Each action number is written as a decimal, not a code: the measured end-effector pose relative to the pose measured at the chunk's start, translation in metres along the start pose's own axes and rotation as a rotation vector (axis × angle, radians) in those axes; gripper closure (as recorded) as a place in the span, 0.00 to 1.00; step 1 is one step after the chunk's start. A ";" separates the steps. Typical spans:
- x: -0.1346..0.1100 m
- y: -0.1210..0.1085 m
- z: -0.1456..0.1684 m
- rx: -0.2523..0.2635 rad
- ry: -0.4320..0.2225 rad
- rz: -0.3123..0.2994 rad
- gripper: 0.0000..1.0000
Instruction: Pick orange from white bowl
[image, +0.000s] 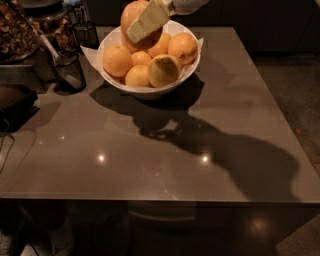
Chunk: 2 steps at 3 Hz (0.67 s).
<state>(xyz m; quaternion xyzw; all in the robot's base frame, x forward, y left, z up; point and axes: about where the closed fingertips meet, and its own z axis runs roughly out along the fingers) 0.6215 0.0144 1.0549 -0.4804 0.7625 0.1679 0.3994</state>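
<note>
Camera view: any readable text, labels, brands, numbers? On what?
No readable text anywhere.
Gripper, above the white bowl holding the orange: no markings visible.
Black wire-mesh cup to the bowl's left: no label.
Tabletop: only light reflections.

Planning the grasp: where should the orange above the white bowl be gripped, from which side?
Probably grip the orange across its round middle, from above: it is held above the pile in the white bowl, neighbours crowding below. The gripper is holding it.
</note>
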 end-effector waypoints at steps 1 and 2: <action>0.015 0.031 -0.016 0.058 0.012 0.044 1.00; 0.014 0.031 -0.017 0.058 0.011 0.043 1.00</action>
